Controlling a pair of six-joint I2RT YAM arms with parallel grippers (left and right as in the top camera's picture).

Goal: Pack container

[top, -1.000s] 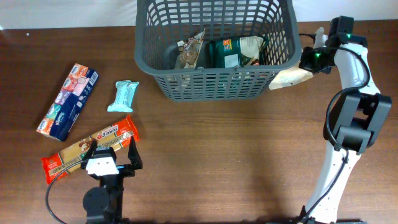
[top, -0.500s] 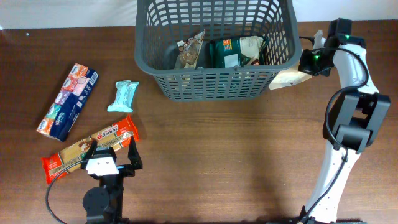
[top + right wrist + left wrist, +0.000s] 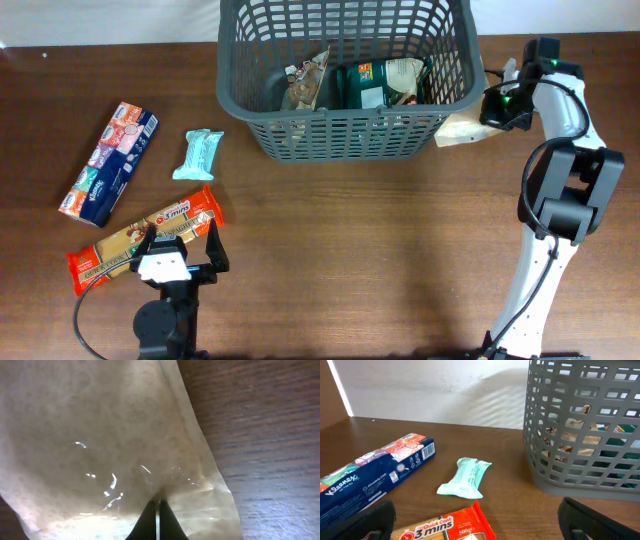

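Three packs lie on the table (image 3: 380,250) to the left of the basket (image 3: 345,140). Farthest from it you have a long blue tissue pack (image 3: 108,162), lying at a slant. Closer to the basket is a small teal bar (image 3: 198,154), near its left wall but apart from it. Below both in the overhead view, well off the basket's front left corner, is an orange noodle pack (image 3: 140,243), also slanted.

Your left claw (image 3: 181,238) sits at that noodle pack, its fingers (image 3: 375,521) spread wide with nothing between them. Its wrist view has the noodle label just beneath, the teal bar ahead and the basket's slotted wall to the right.

The basket stands upright at the far side of the table. Inside it you can see a brownish packet (image 3: 308,82) toward its left and a green packet (image 3: 385,80) toward its right.

Outside the basket, at its front right corner, is a beige pouch (image 3: 462,127), close against the wall; you cannot tell whether it rests on the wood or hangs just above it. Your right claw (image 3: 497,108) is just right of the basket at the pouch's outer end. Its fingertips (image 3: 148,516) are pressed together and pinch the crinkled film, with bare wood to the right.
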